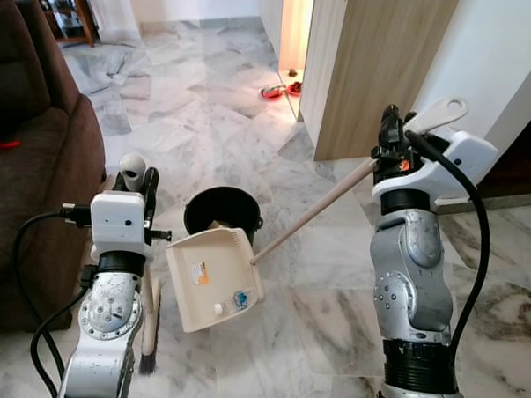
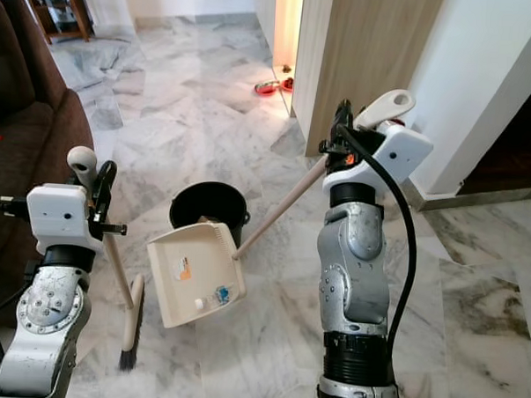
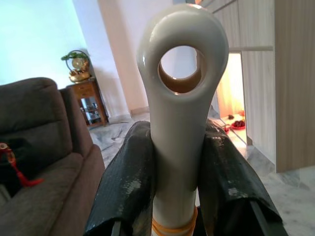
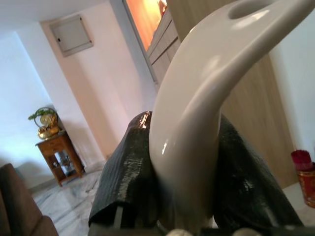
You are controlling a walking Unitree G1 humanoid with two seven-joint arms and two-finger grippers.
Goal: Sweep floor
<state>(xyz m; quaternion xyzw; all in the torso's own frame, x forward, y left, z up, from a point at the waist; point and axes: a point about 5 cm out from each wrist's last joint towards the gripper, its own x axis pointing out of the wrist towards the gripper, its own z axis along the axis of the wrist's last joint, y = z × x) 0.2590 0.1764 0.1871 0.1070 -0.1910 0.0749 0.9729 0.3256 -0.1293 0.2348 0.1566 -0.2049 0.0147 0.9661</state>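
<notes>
Dustpan tipped at the bin, broom parked upright

Nearest, the left gripper is clamped on the broom handle just under its looped end, bristles resting on the marble floor. The right gripper squeezes the dustpan by its long pole near the top. Both look light and rigid, with smooth, slippery plastic grips. Beyond, the pan's lip meets the black bin, 2 or 3 scraps inside.

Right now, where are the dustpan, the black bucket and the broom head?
dustpan point(image 1: 211, 276): left eye view, on its flat tray.
black bucket point(image 1: 223, 211): left eye view, on its dark inside.
broom head point(image 2: 131, 327): right eye view, on the head near the floor.
</notes>
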